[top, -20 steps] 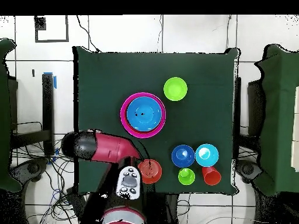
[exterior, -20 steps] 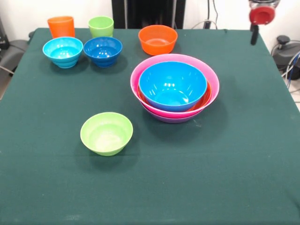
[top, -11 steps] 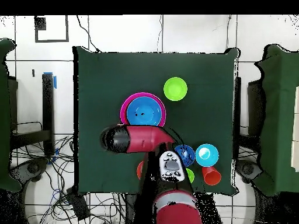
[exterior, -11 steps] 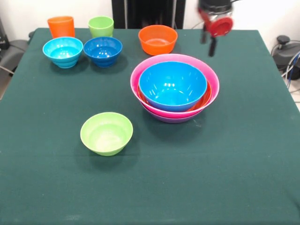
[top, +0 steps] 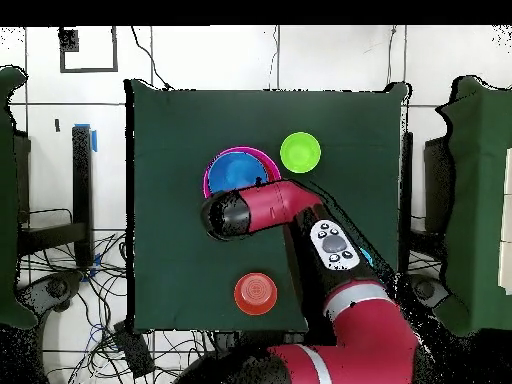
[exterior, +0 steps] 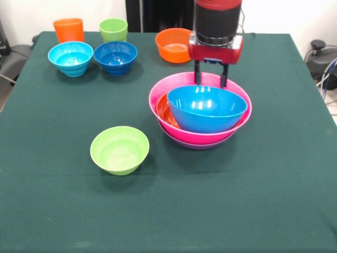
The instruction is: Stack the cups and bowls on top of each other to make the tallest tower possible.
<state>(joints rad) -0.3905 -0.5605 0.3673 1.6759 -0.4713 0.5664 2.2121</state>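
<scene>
The gripper (exterior: 211,80), off at the worktop's edge a second ago, has swung in and come down over the far rim of the tower (exterior: 199,108), its jaws spread apart with both fingers just beyond the big blue bowl's (exterior: 206,108) far rim. That blue bowl, level and centred in the pink bowl (exterior: 179,90) a moment earlier, now sits tilted and shoved toward the tower's side, baring the wide orange bowl (exterior: 164,109) beneath. This looks like a grasp beginning, while the lime-green bowl (exterior: 119,149) waits nearer the camera than the tower.
</scene>
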